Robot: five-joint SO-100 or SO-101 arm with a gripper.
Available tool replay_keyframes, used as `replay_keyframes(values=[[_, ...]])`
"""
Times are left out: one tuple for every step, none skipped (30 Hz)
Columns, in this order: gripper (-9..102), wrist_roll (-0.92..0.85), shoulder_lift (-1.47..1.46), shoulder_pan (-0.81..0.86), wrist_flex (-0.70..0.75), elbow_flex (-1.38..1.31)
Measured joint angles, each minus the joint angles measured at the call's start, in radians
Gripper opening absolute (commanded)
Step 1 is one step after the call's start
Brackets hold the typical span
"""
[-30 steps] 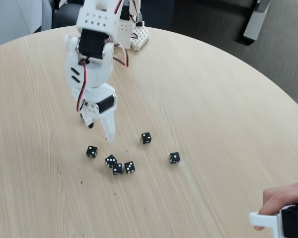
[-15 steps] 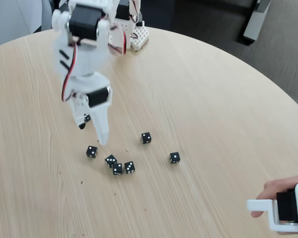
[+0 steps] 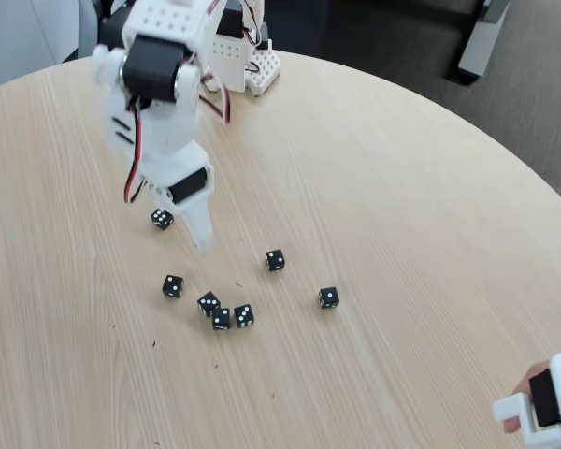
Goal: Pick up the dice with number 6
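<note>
Several tiny black dice with white pips lie on the round wooden table (image 3: 374,187). One die (image 3: 161,219) sits apart, up and to the left of the others, right beside my white gripper (image 3: 189,234). It shows more pips than the rest and looks like the dice with number 6, though the pips are too small to count. One white finger (image 3: 201,234) points down past it. That die rests on the table. The other finger is hidden.
The other dice are grouped below the gripper: one (image 3: 172,285), a close trio (image 3: 222,316), one (image 3: 275,260) and one (image 3: 328,297). The arm's base (image 3: 248,61) stands at the table's far edge. A person's hand holds a white device (image 3: 542,407) at the lower right.
The gripper swung left, then rose a little, and the lone die beside it now shows plainly. The hand with the device slid down and right. The other dice stayed put.
</note>
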Motion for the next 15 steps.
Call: replay_keyframes(values=[[26,0.0,-0.012,0.0,0.014,0.0],[26,-0.002,-0.029,0.0,0.026,0.0],[26,-0.002,-0.048,0.0,0.034,0.0],[26,-0.002,-0.064,0.0,0.034,0.0],[26,0.0,-0.081,-0.002,0.04,0.0],[26,0.002,-0.097,-0.002,0.043,0.0],[26,0.006,-0.104,-0.002,0.043,0.0],[26,0.014,-0.109,-0.002,0.043,0.0],[26,0.021,-0.112,-0.002,0.044,0.0],[25,0.032,-0.112,-0.002,0.044,0.0],[25,0.04,-0.112,-0.002,0.044,0.0],[25,0.052,-0.112,-0.002,0.044,0.0],[25,0.067,-0.112,-0.002,0.044,0.0],[25,0.083,-0.112,-0.002,0.044,0.0],[25,0.101,-0.112,-0.002,0.044,0.0]])
